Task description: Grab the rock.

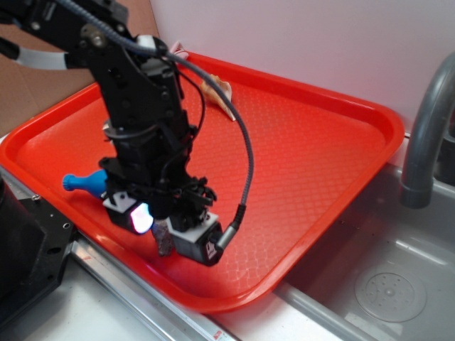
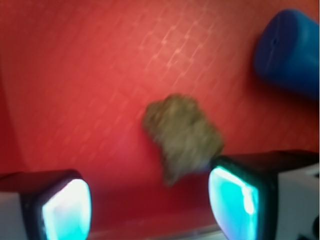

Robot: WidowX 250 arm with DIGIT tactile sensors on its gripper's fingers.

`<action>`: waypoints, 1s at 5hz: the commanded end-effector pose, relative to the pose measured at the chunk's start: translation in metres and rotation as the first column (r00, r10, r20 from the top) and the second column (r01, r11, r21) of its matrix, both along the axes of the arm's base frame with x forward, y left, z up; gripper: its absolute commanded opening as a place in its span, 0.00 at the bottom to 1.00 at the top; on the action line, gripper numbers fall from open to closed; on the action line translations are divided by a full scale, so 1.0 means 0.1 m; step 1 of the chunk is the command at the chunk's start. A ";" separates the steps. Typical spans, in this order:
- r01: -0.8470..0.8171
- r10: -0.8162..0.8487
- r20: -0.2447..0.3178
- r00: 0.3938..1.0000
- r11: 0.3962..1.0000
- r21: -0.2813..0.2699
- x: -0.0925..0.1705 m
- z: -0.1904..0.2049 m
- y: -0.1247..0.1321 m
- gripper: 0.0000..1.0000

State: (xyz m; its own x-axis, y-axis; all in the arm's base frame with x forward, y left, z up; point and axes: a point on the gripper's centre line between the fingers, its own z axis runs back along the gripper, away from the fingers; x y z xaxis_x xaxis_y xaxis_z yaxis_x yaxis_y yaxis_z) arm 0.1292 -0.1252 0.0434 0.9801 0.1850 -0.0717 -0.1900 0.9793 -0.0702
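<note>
The rock [image 2: 182,135] is a rough brown-grey lump lying on the red tray [image 2: 75,75]. In the exterior view the rock [image 1: 165,239] shows as a dark lump between the two fingers, near the tray's front rim [image 1: 213,302]. My gripper [image 2: 150,207] is open and low over the tray, its lit pads [image 2: 65,210] wide apart. The rock sits just ahead of the gap, close against the right-hand finger; I cannot tell whether it touches. From outside, the gripper [image 1: 168,231] points straight down.
A blue bottle [image 1: 82,181] lies on the tray just left of the arm, seen at the upper right as the blue bottle [image 2: 290,50]. A tan seashell [image 1: 217,92] rests at the tray's far side. A grey sink [image 1: 384,284] and faucet [image 1: 426,135] are on the right.
</note>
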 end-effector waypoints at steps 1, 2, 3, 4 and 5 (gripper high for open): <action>0.060 -0.060 -0.024 0.998 0.998 -0.022 0.01 -0.02 0.10 1.00; 0.127 -0.123 -0.109 0.986 0.991 0.030 0.19 -0.08 0.02 1.00; 0.127 -0.123 -0.109 0.986 0.991 0.030 0.19 -0.08 0.02 1.00; 0.127 -0.123 -0.109 0.986 0.991 0.030 0.19 -0.08 0.02 1.00; 0.127 -0.123 -0.109 0.986 0.991 0.030 0.19 -0.08 0.02 1.00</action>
